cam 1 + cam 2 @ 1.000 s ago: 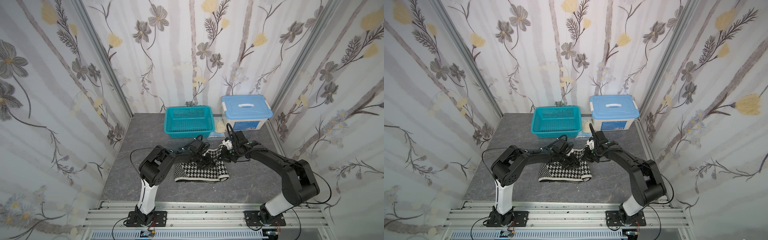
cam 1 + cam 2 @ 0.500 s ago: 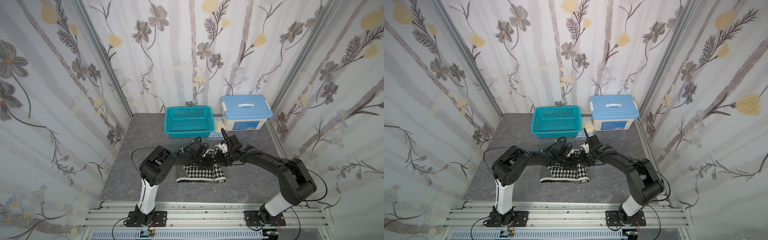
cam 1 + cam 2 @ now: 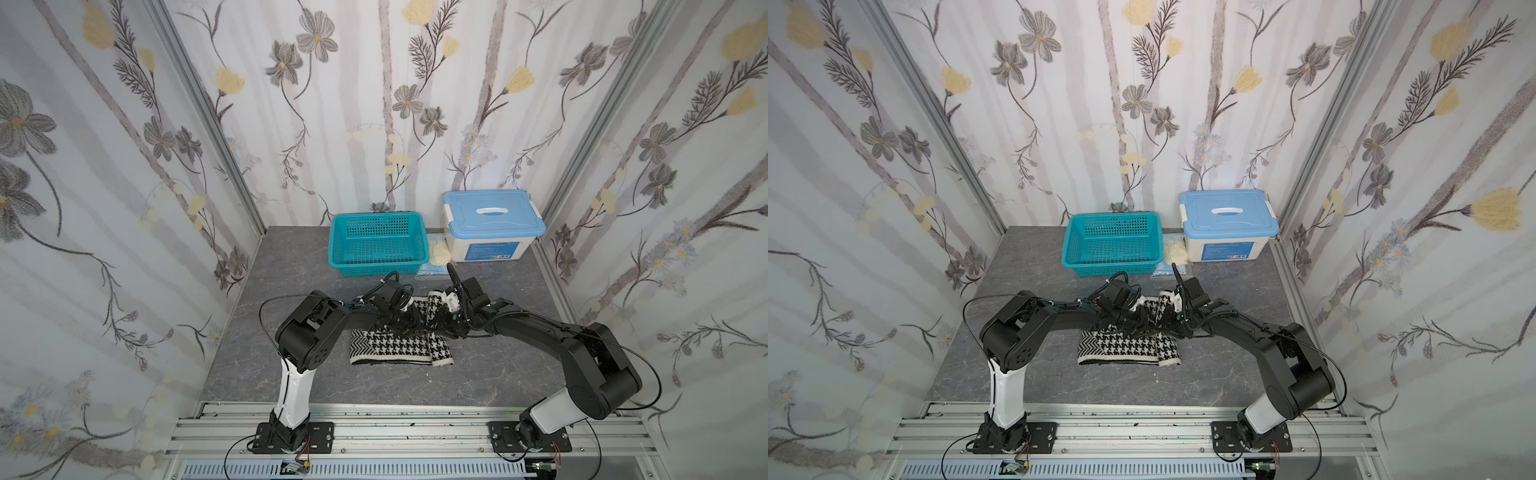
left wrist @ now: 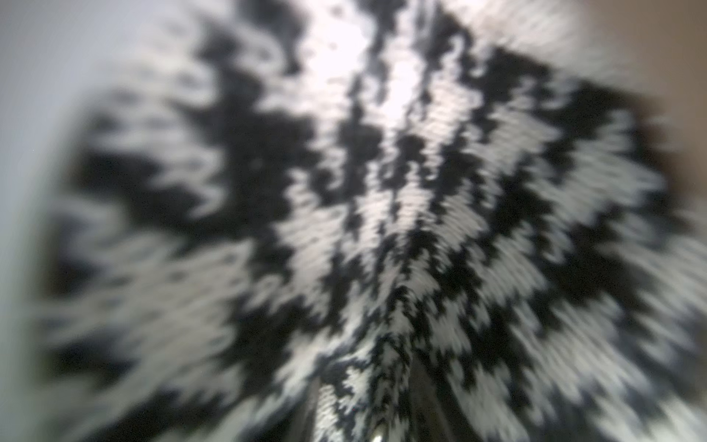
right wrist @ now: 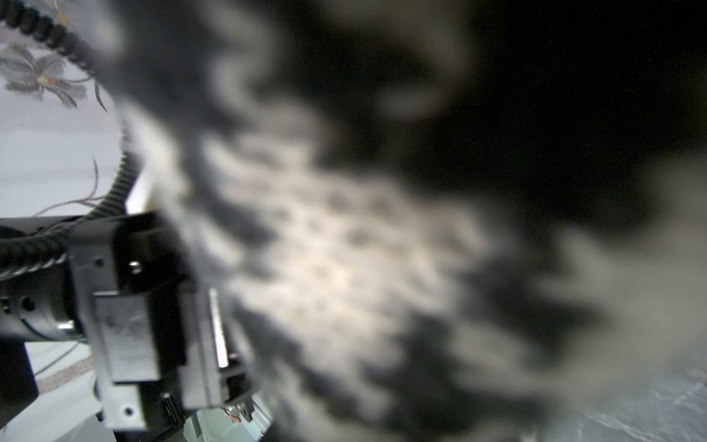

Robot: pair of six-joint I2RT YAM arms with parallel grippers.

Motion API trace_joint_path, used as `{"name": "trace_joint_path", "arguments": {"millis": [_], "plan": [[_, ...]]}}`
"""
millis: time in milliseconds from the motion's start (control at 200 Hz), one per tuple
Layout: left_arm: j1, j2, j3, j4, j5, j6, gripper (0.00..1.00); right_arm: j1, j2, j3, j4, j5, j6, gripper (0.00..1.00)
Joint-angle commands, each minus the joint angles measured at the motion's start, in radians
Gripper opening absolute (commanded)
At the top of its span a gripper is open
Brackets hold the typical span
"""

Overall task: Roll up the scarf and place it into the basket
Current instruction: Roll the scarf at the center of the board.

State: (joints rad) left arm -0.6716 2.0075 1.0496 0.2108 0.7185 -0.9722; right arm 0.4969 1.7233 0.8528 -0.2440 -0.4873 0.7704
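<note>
Crowding the twelve-o'clock edge of the scarf (image 3: 395, 347), left gripper (image 3: 409, 322) and right gripper (image 3: 436, 324) hide their fingers, so I cannot tell their spread, basket (image 3: 378, 266) beyond at twelve.

Grey table (image 3: 291, 266) bears scarf (image 3: 395, 347), basket (image 3: 376, 265), box (image 3: 490, 245)

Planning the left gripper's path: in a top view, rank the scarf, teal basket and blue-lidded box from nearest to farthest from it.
From the left gripper:
1. The scarf, at its tip.
2. The basket, straight behind.
3. The box, back right.
</note>
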Motion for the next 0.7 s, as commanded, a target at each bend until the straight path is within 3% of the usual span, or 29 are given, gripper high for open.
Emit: {"name": "trace_joint_path", "arguments": {"millis": [0,290,355,570,694], "plan": [[-0.001,-0.007,-0.002,-0.102,-0.079,-0.006,0.51,0.005,0.026,-0.006,0.144,-0.055,0.040,0.36],[0.024,-0.086,0.085,-0.270,-0.080,0.081,0.60,-0.016,0.029,-0.051,0.297,-0.056,0.112,0.36],[0.030,-0.108,0.086,-0.285,-0.085,0.084,0.66,-0.024,0.027,-0.041,0.320,-0.060,0.130,0.36],[0.046,-0.181,0.061,-0.376,-0.128,0.125,0.70,-0.033,0.055,0.062,0.210,-0.056,0.102,0.36],[0.054,-0.270,0.006,-0.432,-0.156,0.162,0.66,-0.033,0.085,0.132,0.124,-0.041,0.097,0.38]]}}
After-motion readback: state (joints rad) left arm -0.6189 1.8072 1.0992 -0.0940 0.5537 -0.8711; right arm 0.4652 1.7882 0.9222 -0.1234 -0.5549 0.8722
